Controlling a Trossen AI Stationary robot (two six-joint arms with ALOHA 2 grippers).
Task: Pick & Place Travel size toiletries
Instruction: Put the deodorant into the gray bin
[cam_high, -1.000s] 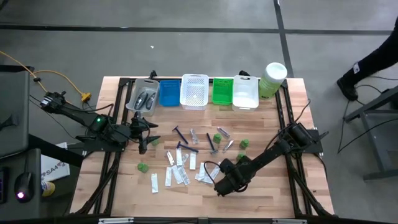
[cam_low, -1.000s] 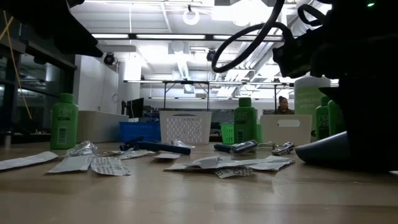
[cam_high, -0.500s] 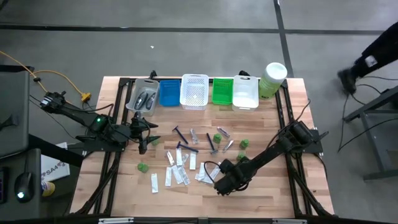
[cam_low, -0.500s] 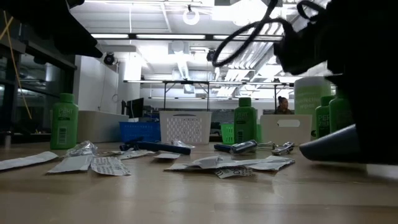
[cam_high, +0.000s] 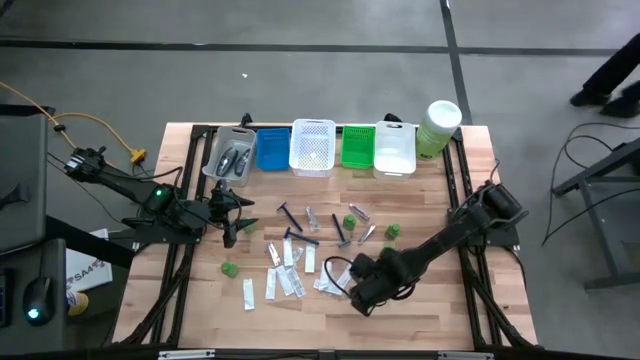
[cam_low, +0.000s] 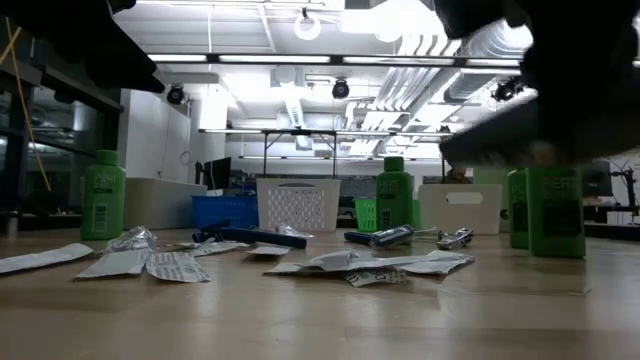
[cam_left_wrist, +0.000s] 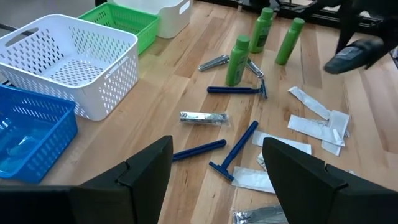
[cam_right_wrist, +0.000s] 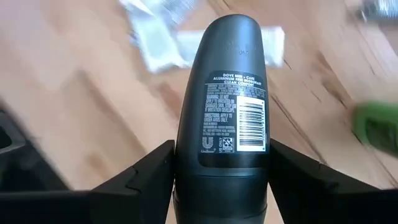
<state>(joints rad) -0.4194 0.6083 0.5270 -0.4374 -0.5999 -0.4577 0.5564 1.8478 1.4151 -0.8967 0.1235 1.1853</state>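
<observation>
We see two dark, near-black arms on this rig; the left arm (cam_high: 150, 200) is slim and jointed, with a tiny green light glowing on it and a black cable trailing off its base; the right arm (cam_high: 450, 235) looks the same matte black, chunkier toward the wrist, with a black cable looped beside it; both sets of jaws are broad, flat, angular black plastic.

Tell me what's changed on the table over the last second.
The right gripper, shut on the dark grey deodorant stick, has lifted it off the tabletop and swung slightly leftward. The left gripper stays open near the baskets; the sachets, razors and green bottles haven't moved.
</observation>
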